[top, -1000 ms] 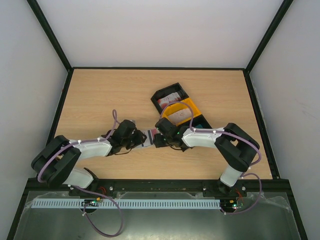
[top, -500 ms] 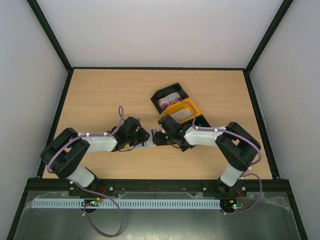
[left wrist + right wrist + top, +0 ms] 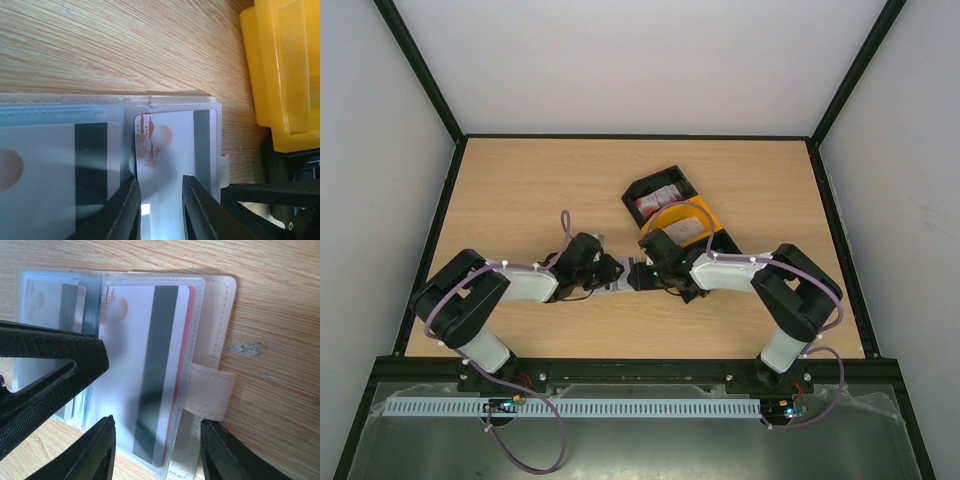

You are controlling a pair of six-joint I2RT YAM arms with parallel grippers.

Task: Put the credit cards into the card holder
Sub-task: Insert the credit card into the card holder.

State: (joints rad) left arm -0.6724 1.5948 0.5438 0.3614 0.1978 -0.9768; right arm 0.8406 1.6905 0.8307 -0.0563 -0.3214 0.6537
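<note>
The card holder lies open on the wood between my two grippers, its beige cover and strap at the right wrist view's right. Its clear sleeves hold credit cards: two whitish ones, each with a dark stripe and reddish print. My left gripper stands over one card, jaws narrowly apart, gripping nothing I can see. My right gripper is part open, straddling the top sleeve and the strap. In the top view the left gripper and right gripper nearly touch.
The black-and-yellow tray sits just behind the right gripper with more cards in it. Its yellow wall stands close to the holder's right edge. The left gripper's fingers cross the right wrist view.
The left arm has reached right toward the card holder and its jaws have narrowed. The right gripper has closed a little.
</note>
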